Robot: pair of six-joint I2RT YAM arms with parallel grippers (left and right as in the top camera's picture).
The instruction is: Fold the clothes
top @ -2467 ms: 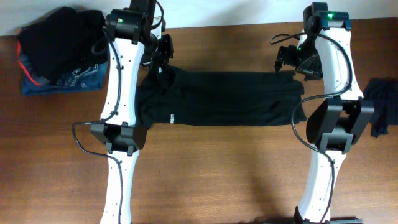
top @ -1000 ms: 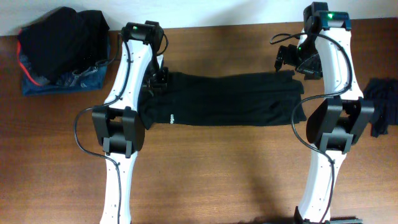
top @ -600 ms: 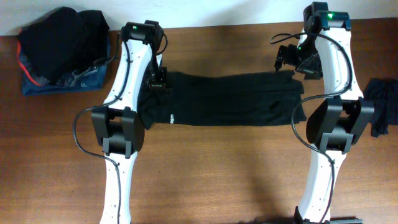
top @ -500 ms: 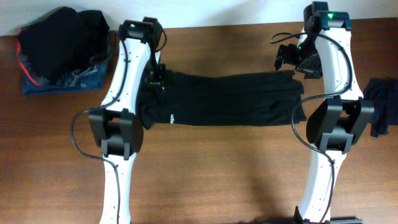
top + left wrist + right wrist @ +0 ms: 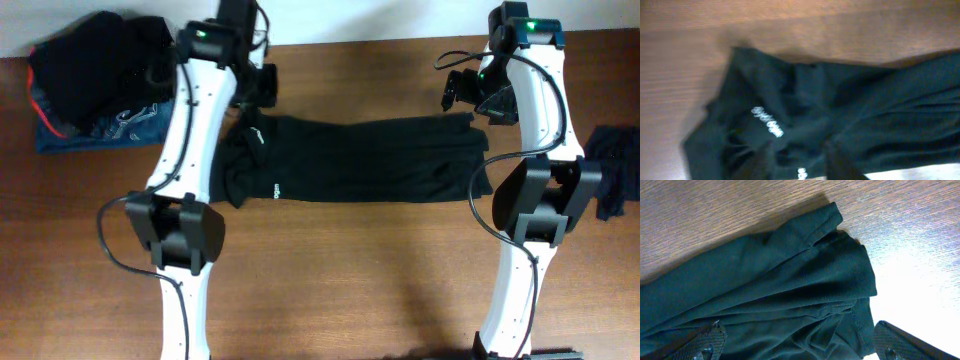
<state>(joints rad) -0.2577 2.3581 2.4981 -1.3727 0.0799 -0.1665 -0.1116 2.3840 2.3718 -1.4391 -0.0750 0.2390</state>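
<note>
Brown wooden table (image 5: 340,270) fills the overhead view, grain running side to side. Across its middle a black T-shirt (image 5: 370,160) lies flat on the wood in one long band, reaching from the nine o'clock side over to three. Its nine o'clock end is rumpled, with a small white logo (image 5: 273,187) showing there. Up at ten o'clock, a heap of dark clothes (image 5: 85,70) sits on a blue patterned garment (image 5: 130,128). At three o'clock, right on the edge, lies another dark garment (image 5: 615,165), partly cut off.
</note>
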